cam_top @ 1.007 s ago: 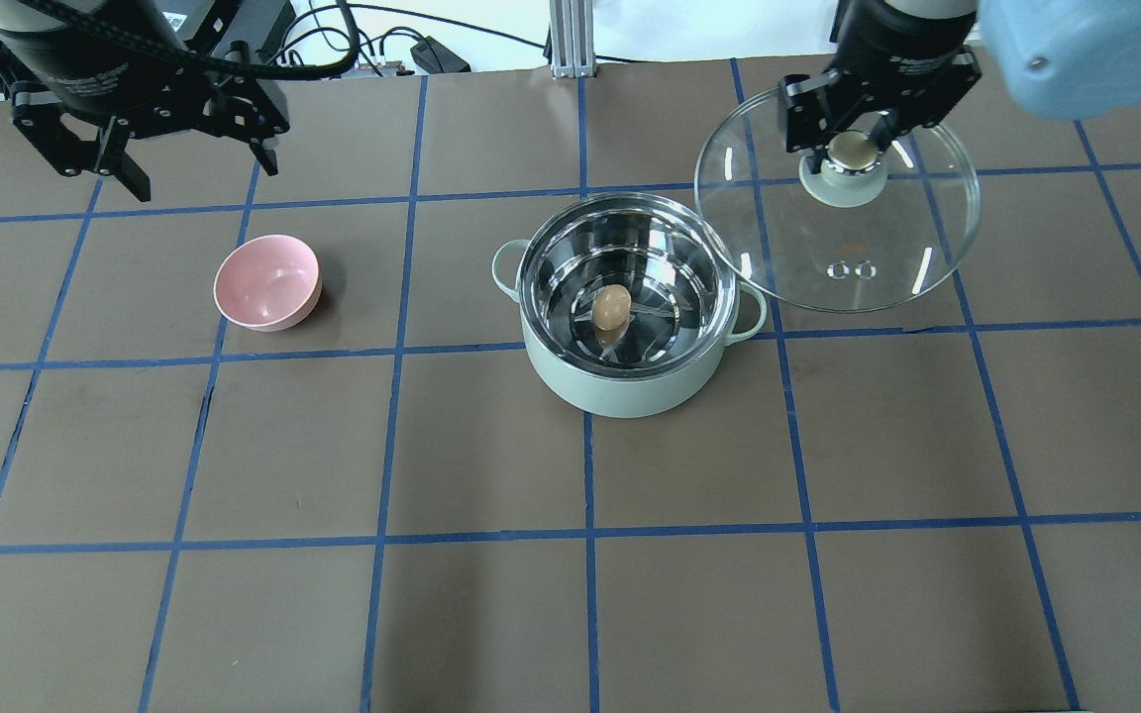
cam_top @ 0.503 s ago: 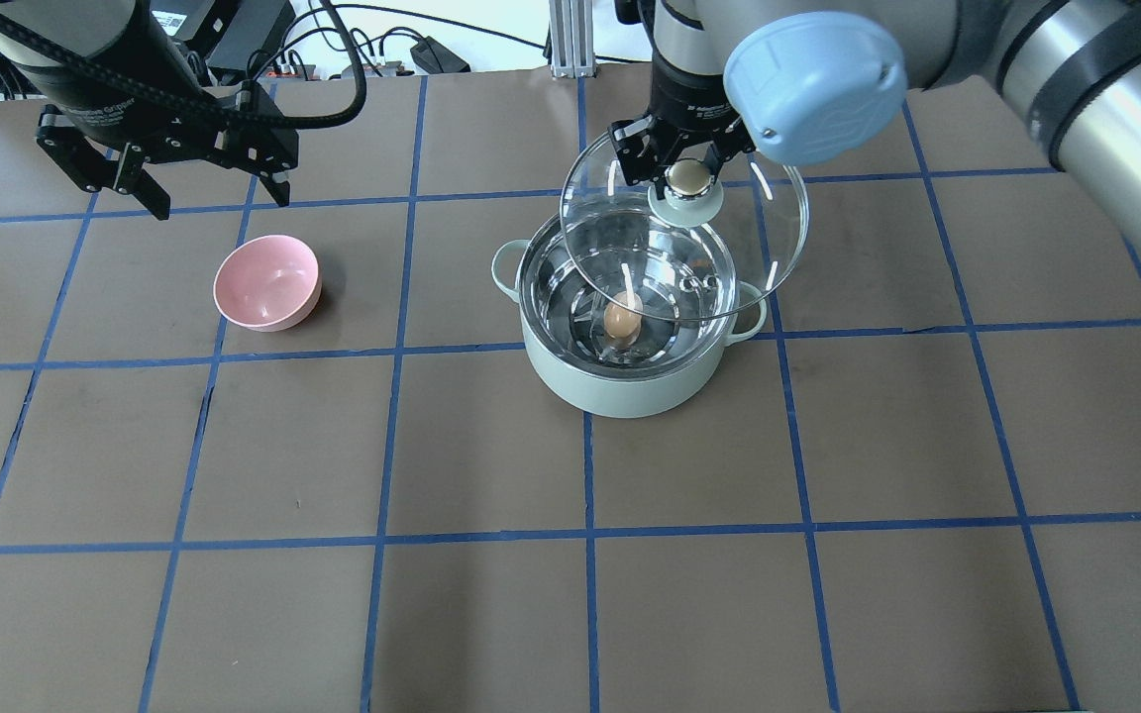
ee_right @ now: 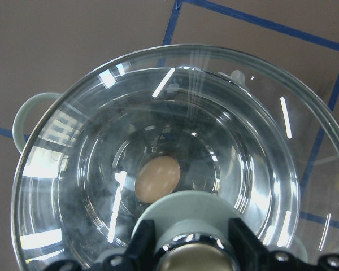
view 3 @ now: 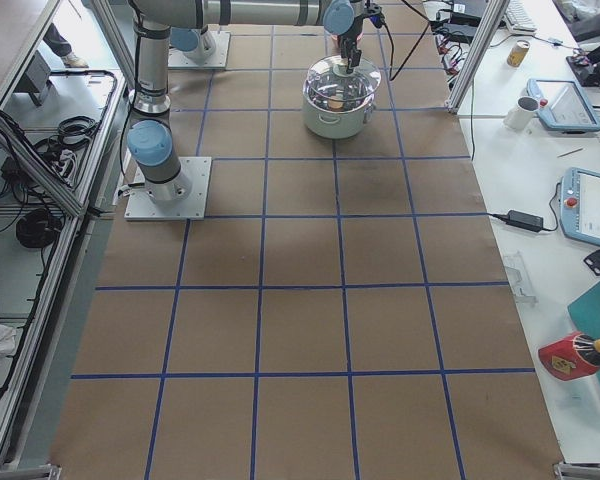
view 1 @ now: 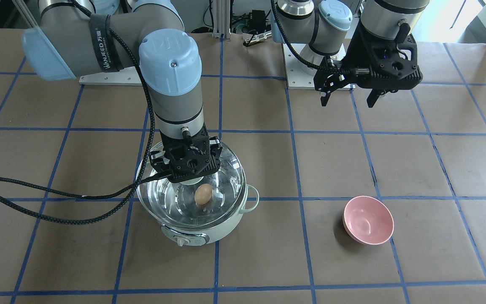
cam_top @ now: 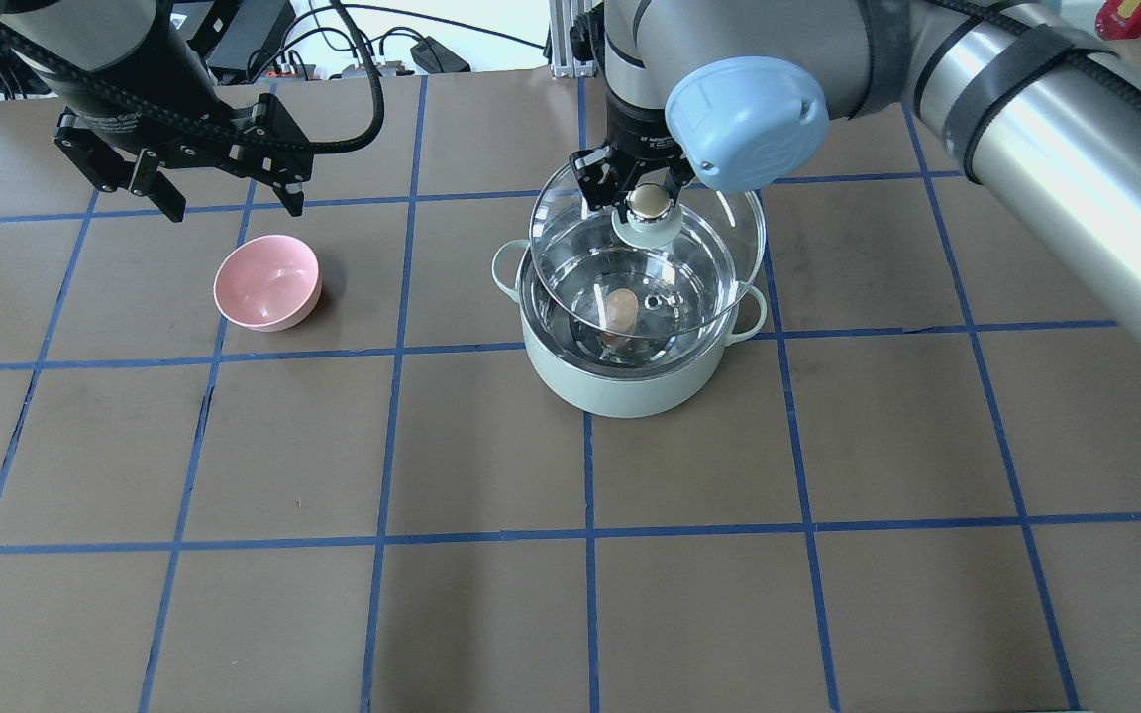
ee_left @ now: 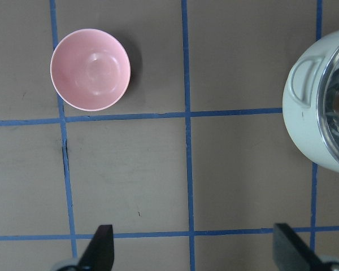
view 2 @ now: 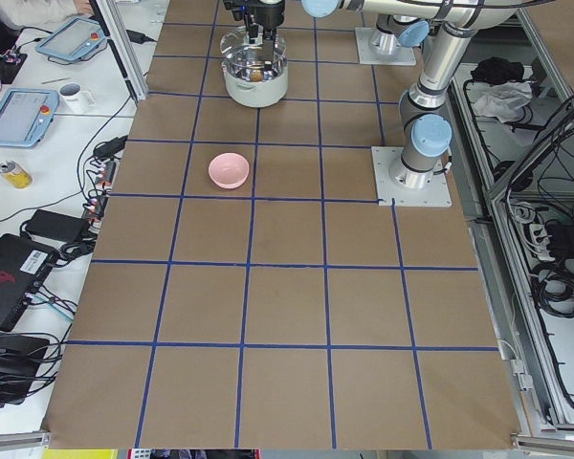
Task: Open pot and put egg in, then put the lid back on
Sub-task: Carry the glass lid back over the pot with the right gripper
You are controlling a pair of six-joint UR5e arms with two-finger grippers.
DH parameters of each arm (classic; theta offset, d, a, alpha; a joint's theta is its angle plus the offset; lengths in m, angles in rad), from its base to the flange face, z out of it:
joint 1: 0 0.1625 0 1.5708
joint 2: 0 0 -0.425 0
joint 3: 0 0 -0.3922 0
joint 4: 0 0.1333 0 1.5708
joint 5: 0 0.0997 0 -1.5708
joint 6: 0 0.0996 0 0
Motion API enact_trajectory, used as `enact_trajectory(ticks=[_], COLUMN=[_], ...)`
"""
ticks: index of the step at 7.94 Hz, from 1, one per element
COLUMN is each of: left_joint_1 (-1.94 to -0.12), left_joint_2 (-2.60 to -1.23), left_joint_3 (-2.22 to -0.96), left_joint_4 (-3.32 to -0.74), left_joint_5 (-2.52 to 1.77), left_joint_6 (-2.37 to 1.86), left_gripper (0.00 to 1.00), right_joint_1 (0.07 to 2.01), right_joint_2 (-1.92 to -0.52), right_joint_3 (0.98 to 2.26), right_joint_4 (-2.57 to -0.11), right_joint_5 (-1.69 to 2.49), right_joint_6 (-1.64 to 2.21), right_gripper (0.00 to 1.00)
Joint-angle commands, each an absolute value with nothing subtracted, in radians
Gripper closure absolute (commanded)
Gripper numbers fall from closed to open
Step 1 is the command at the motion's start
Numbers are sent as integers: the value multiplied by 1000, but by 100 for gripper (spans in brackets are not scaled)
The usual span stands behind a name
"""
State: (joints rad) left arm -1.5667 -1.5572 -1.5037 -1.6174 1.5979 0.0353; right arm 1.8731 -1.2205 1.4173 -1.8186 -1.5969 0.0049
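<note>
The mint-green pot (cam_top: pixel 620 391) (view 1: pixel 226 230) stands mid-table with the tan egg (cam_top: pixel 620 309) (view 1: pixel 203 194) lying on its steel floor. My right gripper (cam_top: pixel 647 203) (view 1: pixel 189 175) is shut on the ball knob of the glass lid (cam_top: pixel 719 248) (view 1: pixel 230 169) and holds the lid just above the pot, nearly centred over it. In the right wrist view the egg (ee_right: pixel 156 178) shows through the lid (ee_right: pixel 260 169). My left gripper (cam_top: pixel 231 195) (view 1: pixel 349 96) is open and empty, high behind the pink bowl; the pot's side handle (ee_left: pixel 303 79) shows at that wrist view's right edge.
A pink empty bowl (cam_top: pixel 267 282) (view 1: pixel 368 219) (ee_left: pixel 90 69) sits to the pot's left in the overhead view. A black cable (view 1: pixel 36 198) from my right arm loops over the table beside the pot. Blue tape lines grid the brown table.
My right gripper has carried the lid leftward from just right of the pot to above the pot. My left arm shifted slightly right and forward, still open.
</note>
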Motion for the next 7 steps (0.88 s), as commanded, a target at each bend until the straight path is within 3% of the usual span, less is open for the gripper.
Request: enact_trajectory(ticks=[1, 7], left_joint_1=[-1566, -1555], left_joint_2=[-1557, -1566], left_joint_3=[-1523, -1509], left_joint_4=[-1615, -1615], left_joint_5=[1600, 1600], left_joint_6=[86, 104], left_gripper=[0, 0], right_joint_1=[1881, 1882], right_joint_2=[-1207, -1193], right_joint_3=[1424, 1462], right_joint_4=[-1824, -1865], right_joint_5=[-1592, -1578], right_joint_6=[-3, -29], right_gripper=[100, 100])
